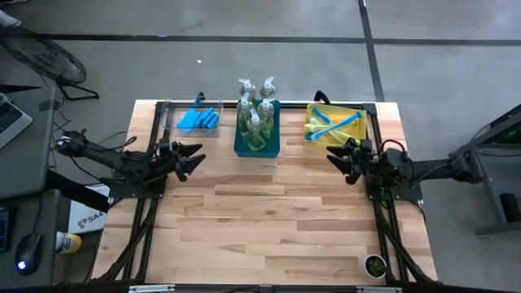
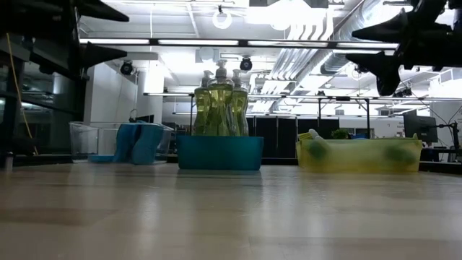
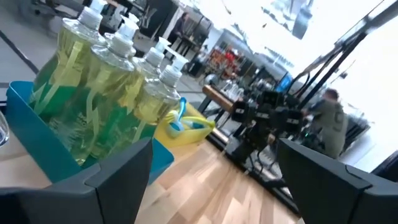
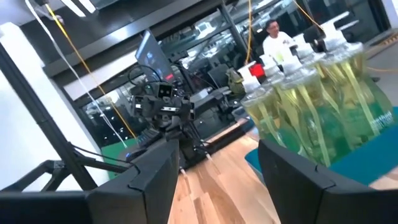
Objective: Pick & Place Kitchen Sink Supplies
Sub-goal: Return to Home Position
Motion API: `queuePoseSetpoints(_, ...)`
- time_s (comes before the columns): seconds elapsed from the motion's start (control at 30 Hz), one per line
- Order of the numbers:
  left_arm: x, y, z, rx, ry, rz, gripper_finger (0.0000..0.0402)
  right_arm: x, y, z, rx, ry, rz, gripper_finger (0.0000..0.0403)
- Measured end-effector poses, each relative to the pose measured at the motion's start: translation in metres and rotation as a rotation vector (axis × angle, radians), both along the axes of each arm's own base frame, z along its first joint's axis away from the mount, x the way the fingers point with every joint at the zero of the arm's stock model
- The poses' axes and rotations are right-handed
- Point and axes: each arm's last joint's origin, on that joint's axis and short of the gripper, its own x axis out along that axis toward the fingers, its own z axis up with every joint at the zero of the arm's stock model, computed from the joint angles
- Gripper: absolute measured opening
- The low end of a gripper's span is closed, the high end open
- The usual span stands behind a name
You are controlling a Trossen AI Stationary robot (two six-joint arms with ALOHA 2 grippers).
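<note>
Along the far edge of the wooden surface point(image 1: 269, 212) three bins stand in a row, and the supplies are sorted into them.

The middle one, a teal bin point(image 1: 270, 148), holds a tight cluster of clear pump soap bottles point(image 1: 257, 114). They stand upright, filled with yellow-green liquid, and their white pump heads rise well above the rim.

To its left, a clear bin point(image 1: 168, 114) holds the small blue sponges point(image 1: 199, 120), packed on edge against one another.

To its right, a yellow bin point(image 1: 358, 110) holds the long-handled dish brushes point(image 1: 332, 124). Blue and lime-green ones lie crossed over each other inside it.

The left claw point(image 1: 198, 156) hovers above the surface just in front of the clear bin, pointing toward the middle. Its fingers are spread apart and hold nothing.

The right claw point(image 1: 335, 159) hangs in front of the yellow bin, facing the left one across the teal bin. It is likewise released and empty.

Both claws are off the surface and touch none of the bins.
</note>
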Motion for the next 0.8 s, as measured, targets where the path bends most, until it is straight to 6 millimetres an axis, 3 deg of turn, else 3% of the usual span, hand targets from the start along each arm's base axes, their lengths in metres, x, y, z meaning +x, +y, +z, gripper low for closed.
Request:
queuePoseSetpoints(0.5, -0.007, 0.001, -0.037, -0.036, -0.141, -0.055, 0.0335, -0.001, -0.013, -0.001, 0.025, 0.005, 0.019, 0.0212)
queuePoseSetpoints(0.8, -0.005, -0.001, -0.045, 0.07, -0.03, -0.104, 0.0335, -0.001, -0.019, -0.005, 0.051, 0.036, 0.087, 0.0212)
